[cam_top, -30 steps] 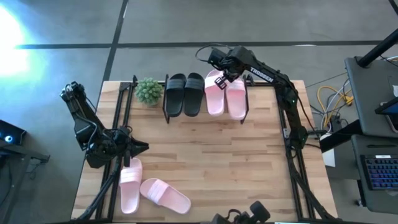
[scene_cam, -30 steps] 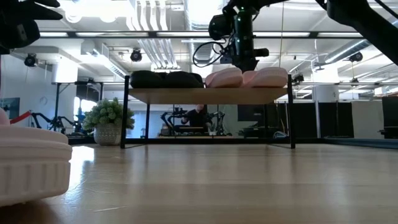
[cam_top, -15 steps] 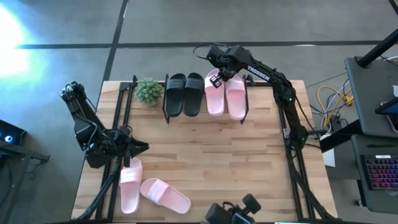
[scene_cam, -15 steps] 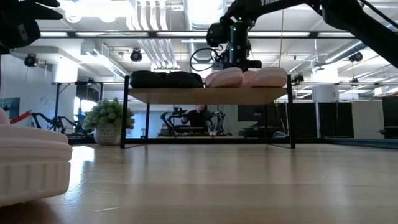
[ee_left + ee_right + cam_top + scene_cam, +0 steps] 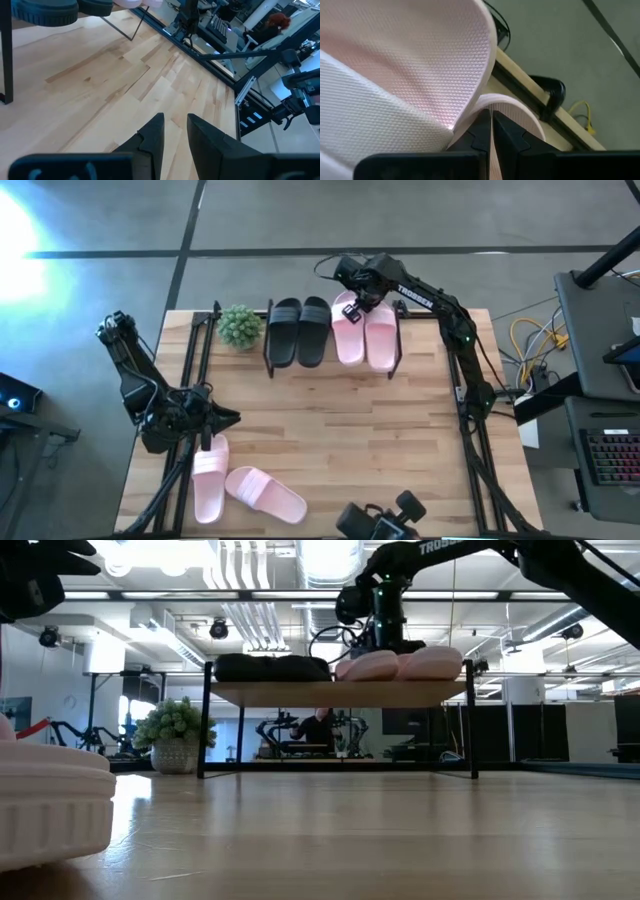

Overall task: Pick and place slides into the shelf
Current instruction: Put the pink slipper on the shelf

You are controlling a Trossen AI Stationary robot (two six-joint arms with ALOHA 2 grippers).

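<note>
The shelf [image 5: 400, 355] stands at the table's far edge, and its plank [image 5: 335, 693] carries two black slides [image 5: 298, 330] and two pink slides side by side. My right gripper [image 5: 351, 307] is shut at the far end of the right pink slide, beside the other pink one [image 5: 380, 340]. Two more pink slides [image 5: 208, 478] [image 5: 266, 495] lie flat on the table near its left front corner. My left gripper [image 5: 222, 420] is open and hovers just beyond the far end of the leftmost one. My right gripper [image 5: 491, 120] has its shut fingertips against the far end of the right pink slide, at the sole's rim [image 5: 487, 102]. It comes from the far side, slanting down. The slide lies flat on the shelf plank. Whether any rim sits between the fingers cannot be told.
A small potted plant [image 5: 240, 325] stands left of the shelf. Black frame rails [image 5: 190, 370] run along the table's left and right edges. Open butcher-block surface [image 5: 340, 430] lies between the shelf and the near slides. A monitor and keyboard sit off the table's right side.
My right gripper has swung a little toward the table's left and back again at the far end of the pink slide. The shelf with its slides has shifted slightly toward the table's right.
</note>
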